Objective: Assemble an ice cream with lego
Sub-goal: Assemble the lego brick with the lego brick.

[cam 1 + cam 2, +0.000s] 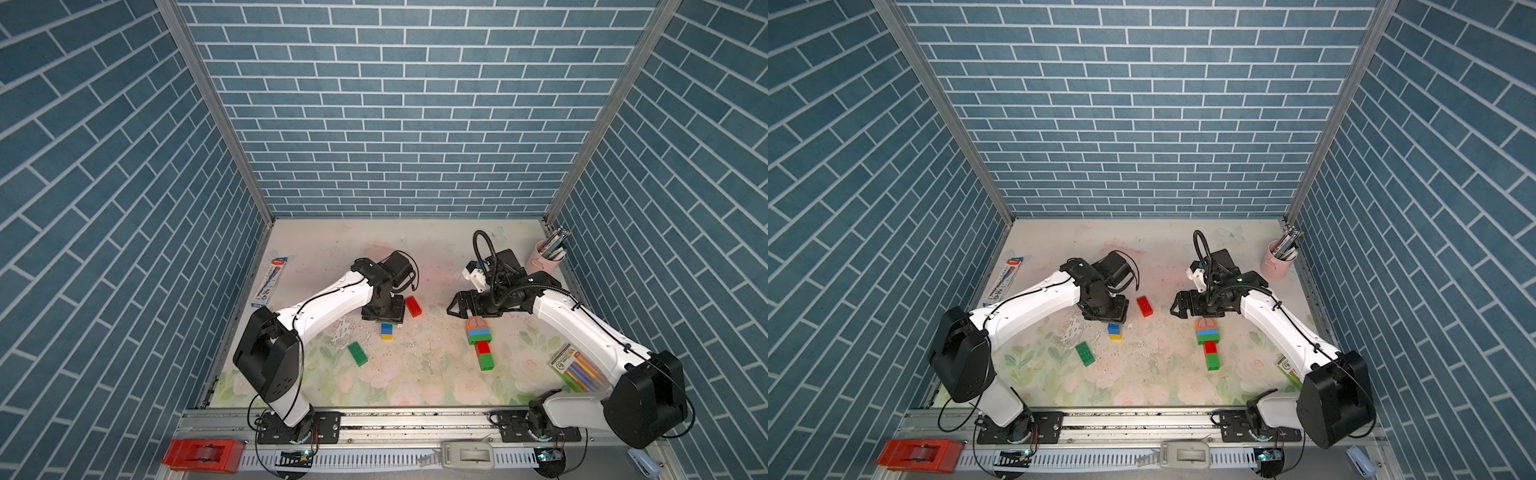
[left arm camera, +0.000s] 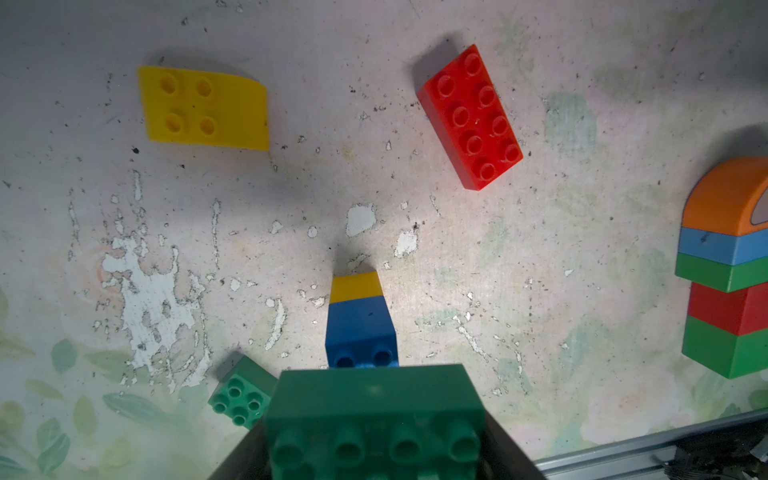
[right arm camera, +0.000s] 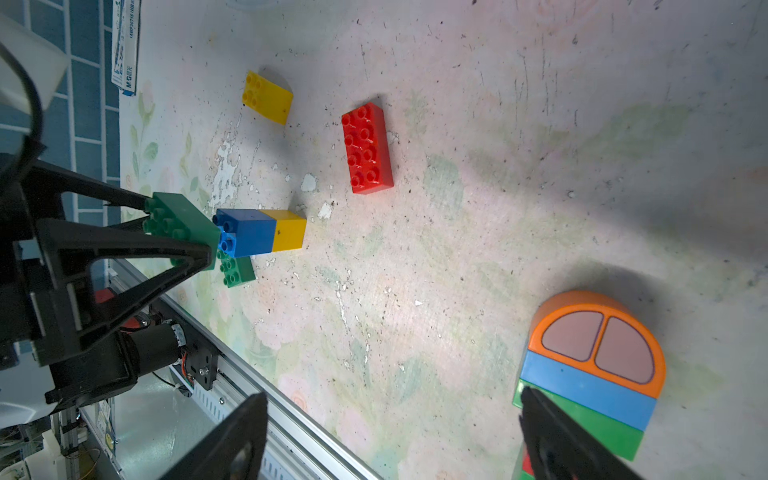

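My left gripper [image 1: 384, 318] is shut on a green oblong lego brick [image 2: 374, 415] and holds it studs-up right over a blue brick [image 2: 359, 328] stacked on a yellow one [image 3: 289, 235]. The green brick is held clear of the blue brick's studs. Lying flat at the right is a joined lego stack [image 1: 480, 340]: orange rounded top, blue, green, red, green. My right gripper [image 3: 390, 440] stands open beside the stack's orange end, with one finger over the green layer and nothing between its fingers. Loose on the table are a red oblong brick [image 1: 413, 306], a green one [image 1: 358, 353] and a yellow rounded brick [image 2: 203, 108].
A pack of coloured markers [image 1: 575, 368] lies by the right arm. A pink cup of pens [image 1: 546, 257] stands at the back right, and a boxed pen [image 1: 270, 282] lies along the left wall. A metal rail [image 1: 415, 419] borders the front edge.
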Controlling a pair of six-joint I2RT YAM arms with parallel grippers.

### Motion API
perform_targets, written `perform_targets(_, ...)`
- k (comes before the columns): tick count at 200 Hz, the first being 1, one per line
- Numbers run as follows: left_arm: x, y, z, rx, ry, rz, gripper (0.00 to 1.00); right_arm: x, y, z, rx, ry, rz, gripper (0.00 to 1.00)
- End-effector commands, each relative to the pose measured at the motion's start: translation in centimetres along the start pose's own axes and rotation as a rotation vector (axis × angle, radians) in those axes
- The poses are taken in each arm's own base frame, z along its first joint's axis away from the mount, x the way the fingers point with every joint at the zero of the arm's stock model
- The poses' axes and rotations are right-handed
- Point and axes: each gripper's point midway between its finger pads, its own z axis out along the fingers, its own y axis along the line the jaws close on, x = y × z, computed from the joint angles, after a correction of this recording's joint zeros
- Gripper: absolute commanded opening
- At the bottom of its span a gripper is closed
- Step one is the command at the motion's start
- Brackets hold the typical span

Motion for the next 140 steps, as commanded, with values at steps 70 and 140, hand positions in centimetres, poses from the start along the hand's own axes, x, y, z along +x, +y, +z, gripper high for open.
perform_targets(70,0.9,0.5,2.2,-0.033,0.033,-0.031,0.33,0.4,-0.1,-0.1,0.008,0.005,0.028,0.95)
perform_targets(140,1.5,0.6,3.3,-0.039,0.060,-0.053,0.32,0.5,-0.2,0.0,0.014,0.011,0.030,0.95)
